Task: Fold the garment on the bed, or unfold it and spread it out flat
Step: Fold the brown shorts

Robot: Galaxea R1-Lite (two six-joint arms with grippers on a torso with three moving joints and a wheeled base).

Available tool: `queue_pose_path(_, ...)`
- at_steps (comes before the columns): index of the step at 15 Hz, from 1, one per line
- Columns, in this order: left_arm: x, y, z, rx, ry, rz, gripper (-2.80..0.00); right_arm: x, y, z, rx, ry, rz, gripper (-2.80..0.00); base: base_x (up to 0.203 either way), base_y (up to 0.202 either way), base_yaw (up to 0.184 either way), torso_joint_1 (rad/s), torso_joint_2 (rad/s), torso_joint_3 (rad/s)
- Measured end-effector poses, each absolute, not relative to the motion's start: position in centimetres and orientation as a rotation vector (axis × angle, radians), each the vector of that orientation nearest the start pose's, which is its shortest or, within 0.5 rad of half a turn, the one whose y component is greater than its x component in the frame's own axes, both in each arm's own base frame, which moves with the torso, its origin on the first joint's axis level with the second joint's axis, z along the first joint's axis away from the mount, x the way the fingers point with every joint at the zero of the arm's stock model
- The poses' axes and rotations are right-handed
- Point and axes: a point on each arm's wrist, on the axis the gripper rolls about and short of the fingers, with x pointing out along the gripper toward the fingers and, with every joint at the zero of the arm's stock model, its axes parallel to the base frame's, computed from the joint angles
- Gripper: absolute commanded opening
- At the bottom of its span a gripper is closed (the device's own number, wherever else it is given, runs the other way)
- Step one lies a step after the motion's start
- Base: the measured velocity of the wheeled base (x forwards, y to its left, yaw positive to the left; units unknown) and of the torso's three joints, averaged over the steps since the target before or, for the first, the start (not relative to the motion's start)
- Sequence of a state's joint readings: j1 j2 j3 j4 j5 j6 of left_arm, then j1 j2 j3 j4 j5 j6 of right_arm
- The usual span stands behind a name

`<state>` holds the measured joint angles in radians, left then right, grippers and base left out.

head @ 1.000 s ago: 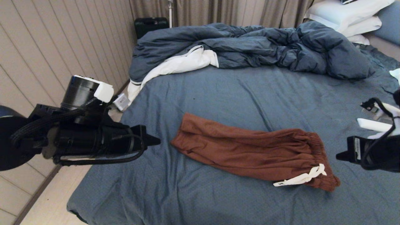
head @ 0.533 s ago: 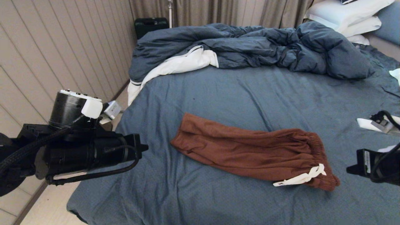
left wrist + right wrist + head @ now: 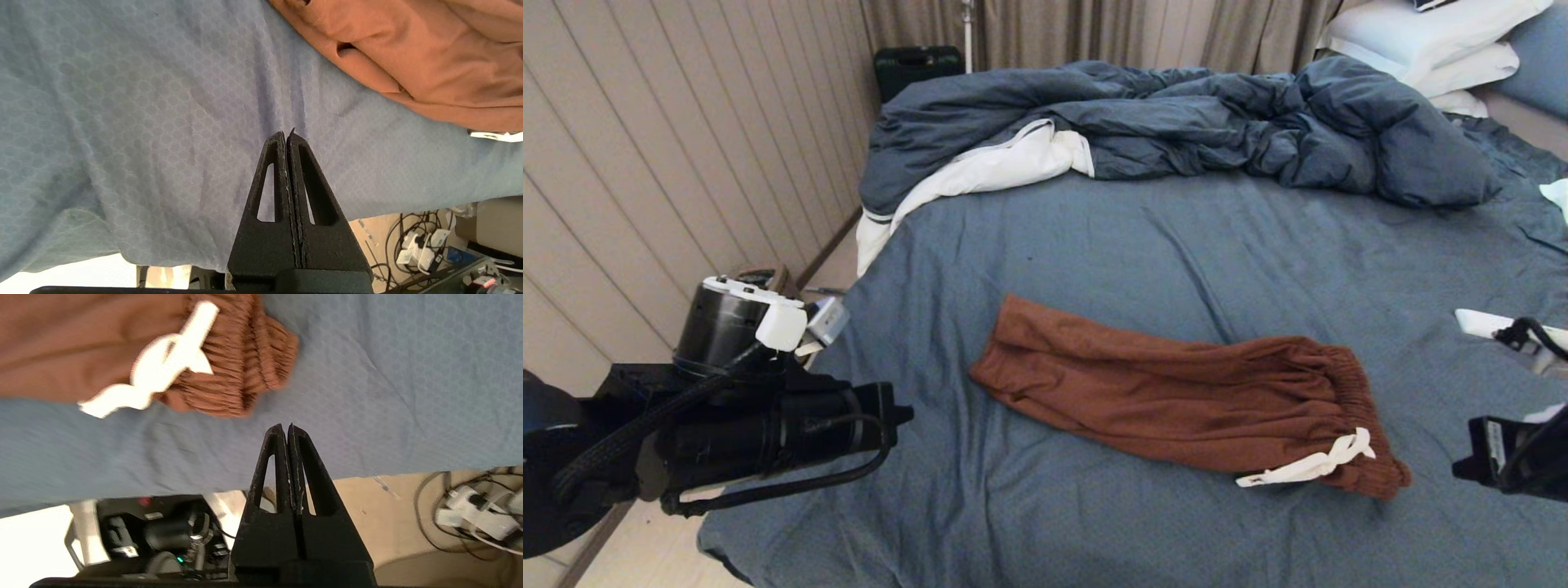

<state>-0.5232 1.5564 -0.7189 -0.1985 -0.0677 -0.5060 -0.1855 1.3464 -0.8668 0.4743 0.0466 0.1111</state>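
The rust-brown shorts [image 3: 1176, 396] lie folded lengthwise on the slate-blue bed sheet [image 3: 1094, 245], leg hems toward the left, gathered waistband [image 3: 1356, 408] and white drawstring [image 3: 1311, 465] at the right. My left gripper [image 3: 903, 414] hovers at the bed's left edge, shut and empty, a short way from the leg hems [image 3: 367, 61]. My right gripper [image 3: 1462, 469] sits at the right edge of view, shut on nothing, just off the waistband [image 3: 241, 363] and drawstring [image 3: 163, 371]. Both sets of fingers press together over bare sheet [image 3: 163, 122].
A rumpled dark-blue duvet [image 3: 1176, 122] with white lining [image 3: 988, 167] fills the far part of the bed. White pillows [image 3: 1429, 41] lie at the far right. A panelled wall [image 3: 645, 163] and floor strip run along the left. Cables lie on the floor [image 3: 470, 510].
Both arms have drawn back from the shorts: the left gripper dropped and pulled leftward, the right gripper retreated toward the right edge. The shorts have not moved.
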Motion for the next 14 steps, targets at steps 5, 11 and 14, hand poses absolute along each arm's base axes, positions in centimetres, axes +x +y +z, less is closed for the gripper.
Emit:
queue_pose_path(5, 21.8, -12.7, 15.7, -0.331, 0.769, -0.391, -2.8, 19.6, -3.7, 18.6, 0.209, 0.936, -0.184, 0.0, 0.0, 0.0, 0.0, 0.0, 0.0, 0.0)
queue_pose_path(11, 21.9, -12.8, 15.3, -0.327, 0.782, -0.386, -2.8, 20.9, -3.8, 17.8, 0.21, 0.94, -0.17, 0.0, 0.0, 0.0, 0.0, 0.0, 0.0, 0.0)
queue_pose_path(14, 22.0, -12.8, 15.1, -0.33, 0.774, -0.387, -2.8, 21.7, -3.7, 17.2, 0.217, 0.968, -0.149, 0.0, 0.0, 0.0, 0.0, 0.0, 0.0, 0.0)
